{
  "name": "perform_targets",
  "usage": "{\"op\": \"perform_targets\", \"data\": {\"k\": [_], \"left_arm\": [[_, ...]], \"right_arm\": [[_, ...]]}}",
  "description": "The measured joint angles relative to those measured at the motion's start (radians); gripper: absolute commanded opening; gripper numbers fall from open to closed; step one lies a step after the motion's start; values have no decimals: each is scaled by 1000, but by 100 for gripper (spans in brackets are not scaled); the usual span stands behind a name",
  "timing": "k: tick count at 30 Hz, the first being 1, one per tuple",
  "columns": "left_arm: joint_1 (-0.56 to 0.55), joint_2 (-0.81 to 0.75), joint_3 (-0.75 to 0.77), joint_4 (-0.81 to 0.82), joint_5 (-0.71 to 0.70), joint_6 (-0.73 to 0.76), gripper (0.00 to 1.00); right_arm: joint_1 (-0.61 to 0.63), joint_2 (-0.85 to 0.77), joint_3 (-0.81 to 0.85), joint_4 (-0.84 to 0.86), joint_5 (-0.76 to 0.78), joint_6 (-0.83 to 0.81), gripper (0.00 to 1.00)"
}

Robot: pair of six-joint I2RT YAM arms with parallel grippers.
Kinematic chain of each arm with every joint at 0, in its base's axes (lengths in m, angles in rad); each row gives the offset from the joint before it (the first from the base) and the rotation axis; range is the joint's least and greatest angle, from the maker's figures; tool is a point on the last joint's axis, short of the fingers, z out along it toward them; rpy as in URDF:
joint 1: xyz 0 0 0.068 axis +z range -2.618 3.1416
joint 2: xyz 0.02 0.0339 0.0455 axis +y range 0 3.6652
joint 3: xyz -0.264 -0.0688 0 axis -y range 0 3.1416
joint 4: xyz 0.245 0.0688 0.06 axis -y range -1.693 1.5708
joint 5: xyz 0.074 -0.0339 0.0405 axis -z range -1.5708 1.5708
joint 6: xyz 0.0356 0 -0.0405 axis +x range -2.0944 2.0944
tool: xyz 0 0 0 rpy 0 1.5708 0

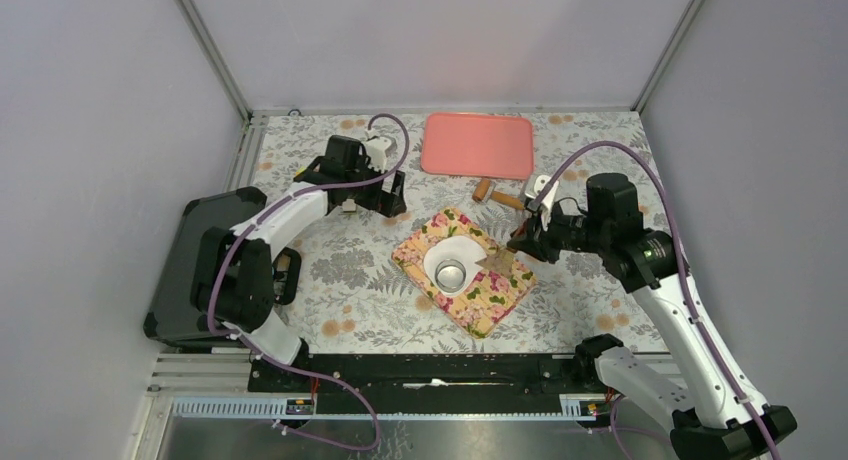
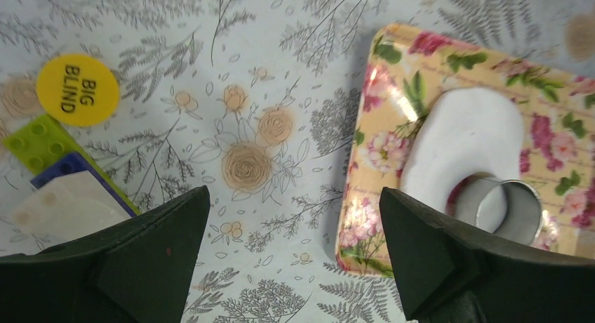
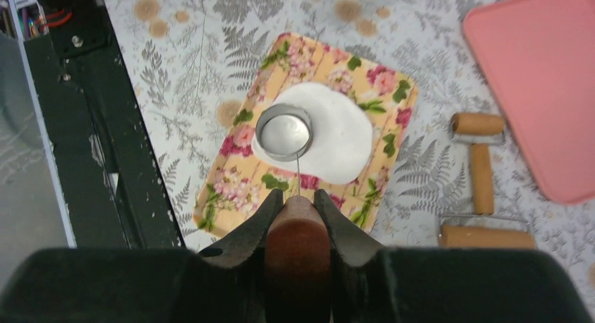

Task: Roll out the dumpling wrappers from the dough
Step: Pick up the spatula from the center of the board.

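- Floral tablecloth [image 1: 340, 280] covers your table, with plain grey walls around it.
- Your left gripper [image 2: 293, 196] hangs over bare cloth just left of the board, its jaws spread wide and holding nothing.
- Its wrist view shows a yellow disc [image 2: 77, 89] lettered BIG BLIND lying on the cloth.
- At the centre, the floral board [image 1: 480, 305] carries the dough [image 3: 344, 133], a thin flat white sheet.
- A metal ring cutter [image 3: 283, 132] stands on the sheet's edge nearest the arm bases.
- Your right gripper [image 3: 297, 195] is clamped on a brown wooden handle [image 3: 297, 246], whose flat blade points toward the ring.
- Beyond the board lie a wooden rolling pin [image 3: 480, 168] and a pink tray [image 1: 477, 145].
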Motion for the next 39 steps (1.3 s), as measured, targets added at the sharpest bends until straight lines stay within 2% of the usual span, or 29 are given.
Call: {"op": "perform_targets", "data": {"k": [7, 10, 15, 20, 23, 31, 37, 39], "left_arm": [[-103, 41, -5, -6, -104, -3, 93], [-143, 68, -5, 4, -121, -3, 89], [-151, 145, -5, 3, -139, -3, 84], [-153, 203, 3, -1, -147, -3, 77], [-156, 227, 13, -2, -146, -3, 72], [-163, 286, 36, -22, -135, -10, 47], [-168, 300, 48, -26, -112, -25, 33], [-169, 303, 50, -26, -104, -28, 31]], "right_arm": [[26, 27, -45, -62, 0, -43, 0], [72, 37, -80, -37, 14, -37, 0], [171, 63, -134, 38, 79, 0, 0], [183, 79, -158, 125, 114, 41, 0], [183, 83, -164, 162, 116, 53, 0], [193, 110, -167, 182, 124, 62, 0], [201, 114, -172, 182, 140, 60, 0], [204, 114, -178, 182, 142, 58, 0]]}}
